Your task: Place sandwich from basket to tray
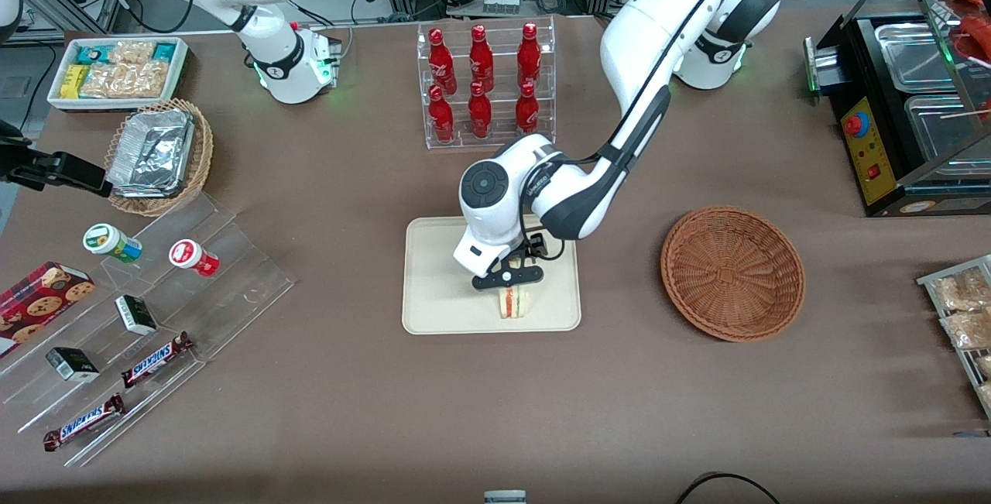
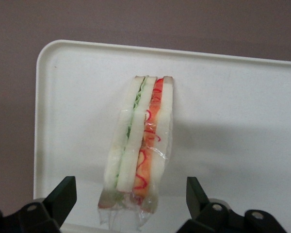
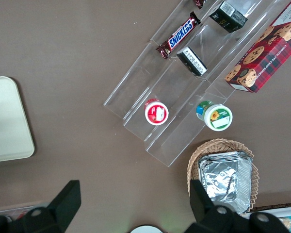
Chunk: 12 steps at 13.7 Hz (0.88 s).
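Observation:
The sandwich (image 1: 513,303) (image 2: 143,141), a clear-wrapped wedge with red and green filling, stands on its edge on the cream tray (image 1: 433,287) (image 2: 233,121), near the tray's rim closest to the front camera. My left gripper (image 1: 507,279) (image 2: 130,194) hangs just above it and is open. One black finger (image 2: 63,194) and the other (image 2: 196,194) stand wide on either side of the wrapper without touching it. The reddish-brown basket (image 1: 732,272) sits empty beside the tray, toward the working arm's end of the table.
A clear rack of red bottles (image 1: 484,82) stands farther from the front camera than the tray. Toward the parked arm's end lie a stepped acrylic display (image 1: 139,318) with snacks, a light wicker basket of foil trays (image 1: 159,156) and a white snack bin (image 1: 116,70). A black food warmer (image 1: 906,101) is at the working arm's end.

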### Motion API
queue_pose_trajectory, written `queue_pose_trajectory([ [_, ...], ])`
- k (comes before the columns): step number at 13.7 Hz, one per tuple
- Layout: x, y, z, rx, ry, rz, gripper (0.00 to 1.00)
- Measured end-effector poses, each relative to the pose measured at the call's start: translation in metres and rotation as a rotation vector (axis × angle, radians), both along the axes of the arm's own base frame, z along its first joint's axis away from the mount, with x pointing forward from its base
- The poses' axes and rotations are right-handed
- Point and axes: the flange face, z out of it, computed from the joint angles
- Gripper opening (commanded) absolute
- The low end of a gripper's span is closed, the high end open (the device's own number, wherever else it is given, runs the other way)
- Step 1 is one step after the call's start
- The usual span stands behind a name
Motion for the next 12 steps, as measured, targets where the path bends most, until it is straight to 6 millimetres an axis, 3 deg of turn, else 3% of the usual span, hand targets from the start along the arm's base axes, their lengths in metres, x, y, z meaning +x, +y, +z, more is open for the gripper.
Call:
queue_pose_trajectory([
  [3, 0.007, 0.007, 0.046, -0.006, -0.012, 0.024, 1.0],
  [6, 0.03, 0.04, 0.099, -0.06, -0.012, 0.105, 1.0],
  [8, 0.054, 0.078, 0.13, -0.092, -0.02, 0.166, 1.0],
  [12, 0.088, 0.174, 0.176, -0.099, 0.024, 0.181, 1.0],
])
